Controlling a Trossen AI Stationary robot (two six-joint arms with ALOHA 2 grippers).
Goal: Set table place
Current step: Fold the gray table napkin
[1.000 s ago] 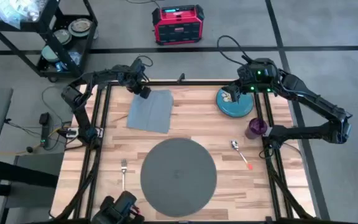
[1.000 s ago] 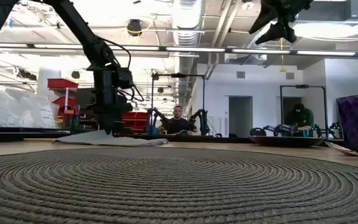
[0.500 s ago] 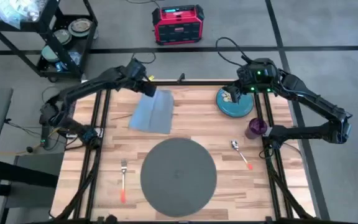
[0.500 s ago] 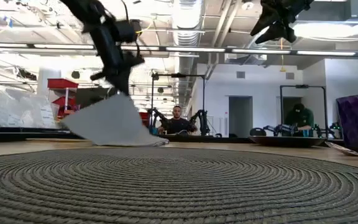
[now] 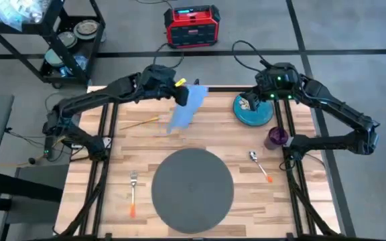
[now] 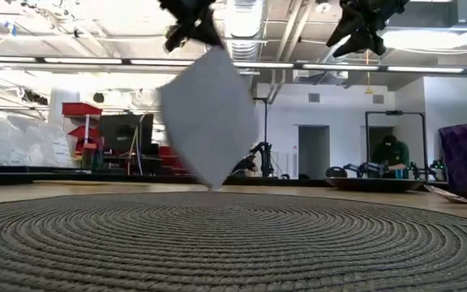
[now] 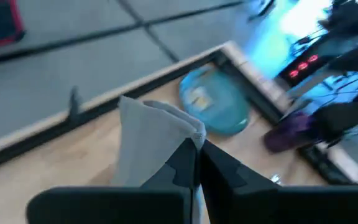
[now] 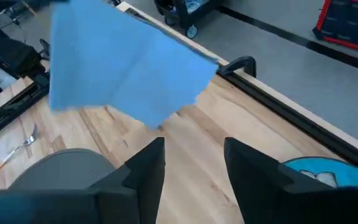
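From above I see the left gripper [image 5: 179, 90] up over the far edge of the table [image 5: 112, 181], its fingers pinched tight on one corner of the grey napkin [image 5: 183, 110], which hangs off the wood and drapes down toward the middle. My left wrist camera confirms it: the two dark fingers [image 7: 188, 165] meet on the bunched top of the cloth, with the teal plate [image 7: 219, 106] and a purple cup [image 7: 291, 130] beyond. In the low view the napkin [image 6: 209, 118] hangs as a tilted sheet, its lowest tip just above the table line. The placemat [image 5: 193, 184] lies flat near the front middle of the table, bare on top, well apart from the napkin. A fork [image 5: 133, 191] with an orange handle lies just left of the mat, and a spoon [image 5: 260, 164] lies to its right. The right gripper [image 5: 252, 102] hangs over the teal plate [image 5: 253, 114] at the far right corner, and through its wrist camera I see its fingers [image 8: 148, 165] spread wide with nothing between them. The purple cup [image 5: 276, 137] stands just in front of the plate. Beyond the table on the floor I see a red box [image 5: 191, 25] and a black cart [image 5: 59, 40].
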